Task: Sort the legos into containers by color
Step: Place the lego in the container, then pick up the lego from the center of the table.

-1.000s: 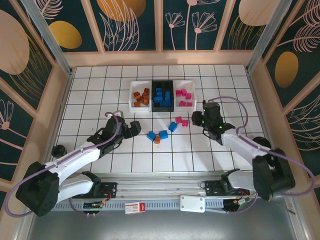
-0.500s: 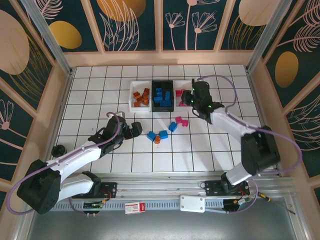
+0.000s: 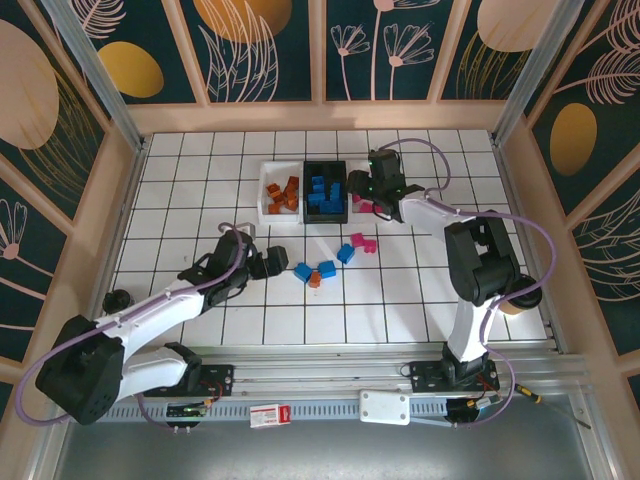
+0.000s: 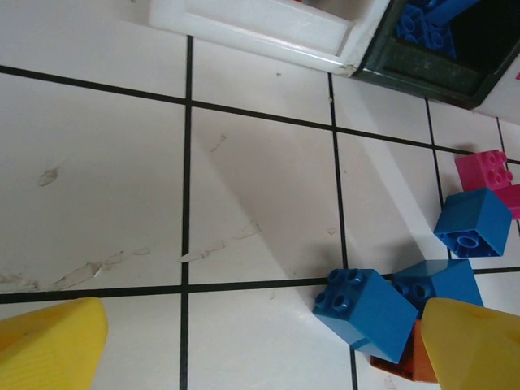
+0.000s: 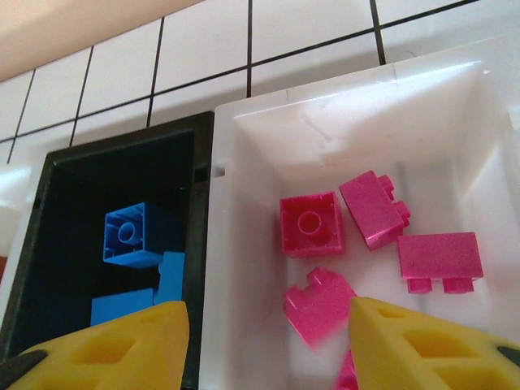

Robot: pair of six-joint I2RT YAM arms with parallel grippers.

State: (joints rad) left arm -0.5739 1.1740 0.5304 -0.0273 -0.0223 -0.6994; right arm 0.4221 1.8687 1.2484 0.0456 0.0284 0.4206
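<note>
From above, three bins sit side by side at the far middle of the tiled surface (image 3: 200,190): a white bin (image 3: 266,200) with orange bricks (image 3: 282,194), a black bin (image 3: 326,166) with blue bricks (image 3: 325,196), and a second white bin (image 3: 378,172) with pink bricks. Open tiles lie on both sides and in front. The right hand (image 3: 362,192) hangs over the second white bin. The left hand (image 3: 276,263), spread, rests just left of loose bricks: three blue (image 3: 327,268), one orange (image 3: 314,281), two pink (image 3: 361,241).

Left wrist: yellow fingers (image 4: 50,348) spread wide, empty; one tip is beside a blue brick (image 4: 364,313) and the orange one (image 4: 404,363).

Right wrist: fingers (image 5: 418,345) apart, holding nothing, above four clearly seen pink bricks (image 5: 309,223) lying in the bin (image 5: 268,138).
</note>
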